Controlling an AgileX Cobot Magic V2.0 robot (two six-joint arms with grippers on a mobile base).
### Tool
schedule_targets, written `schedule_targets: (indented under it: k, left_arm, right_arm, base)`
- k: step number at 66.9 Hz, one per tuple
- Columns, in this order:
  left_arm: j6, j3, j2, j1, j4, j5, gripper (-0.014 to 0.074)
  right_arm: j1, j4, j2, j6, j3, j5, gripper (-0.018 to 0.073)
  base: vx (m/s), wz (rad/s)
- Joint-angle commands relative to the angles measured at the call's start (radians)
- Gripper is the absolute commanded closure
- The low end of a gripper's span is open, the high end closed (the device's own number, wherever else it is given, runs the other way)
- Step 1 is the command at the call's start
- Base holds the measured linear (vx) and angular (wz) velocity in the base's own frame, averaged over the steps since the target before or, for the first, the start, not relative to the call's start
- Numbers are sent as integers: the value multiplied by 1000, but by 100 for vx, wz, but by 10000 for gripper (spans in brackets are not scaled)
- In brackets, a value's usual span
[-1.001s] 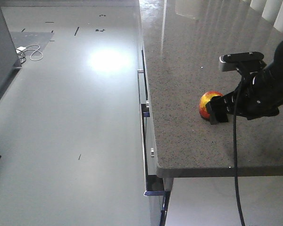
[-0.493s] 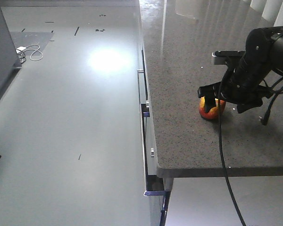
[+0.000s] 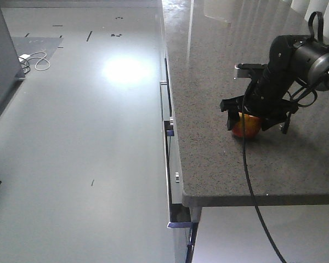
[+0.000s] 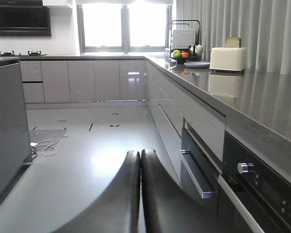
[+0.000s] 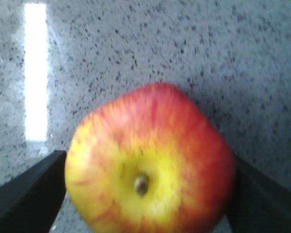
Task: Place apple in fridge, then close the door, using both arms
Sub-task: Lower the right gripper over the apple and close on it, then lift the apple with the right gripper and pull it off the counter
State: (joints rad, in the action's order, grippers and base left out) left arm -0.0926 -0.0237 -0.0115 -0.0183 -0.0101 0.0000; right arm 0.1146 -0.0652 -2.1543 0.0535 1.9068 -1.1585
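I am at the pick-up: my right jaws stand astride the apple (image 5: 150,165) on the speckled bench (image 3: 219,164), my left jaws pressed together and idle, so next I should make sure of the pinch, then lift.

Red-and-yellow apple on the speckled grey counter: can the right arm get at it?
Likely yes: the black right gripper hangs over the red-and-yellow apple, a finger on each side, nothing between.

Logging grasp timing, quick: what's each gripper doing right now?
Left gripper: shut, holding nothing.
Right gripper: fingers either side of the apple; clamped or not cannot be told.
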Motion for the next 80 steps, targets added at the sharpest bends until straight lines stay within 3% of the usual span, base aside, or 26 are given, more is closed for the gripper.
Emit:
schedule_targets:
  k: [1, 17, 39, 61, 73, 80]
  left_arm:
    - [-2, 17, -15, 0, 10, -64, 603]
    - [-2, 17, -15, 0, 10, -64, 603]
    - [-2, 17, -15, 0, 10, -64, 603]
    - [-2, 17, -15, 0, 10, -64, 603]
    - [-2, 17, -15, 0, 10, -64, 603]
    - [-2, 17, -15, 0, 10, -64, 603]
  right_arm:
    - [-3, 12, 36, -53, 60, 17, -36]
    - [-3, 12, 28, -128, 78, 23, -11]
    - [-3, 11, 29, -128, 81, 21, 195]
    - [-3, 3, 101, -128, 81, -33, 326]
    - [9, -78, 191, -135, 78, -80, 349]
    - [56, -125, 255, -156, 78, -96, 349]
  base:
    - [0, 0]
    - [0, 0]
    - [0, 0]
    - [0, 0]
    - [0, 0]
    - [0, 0]
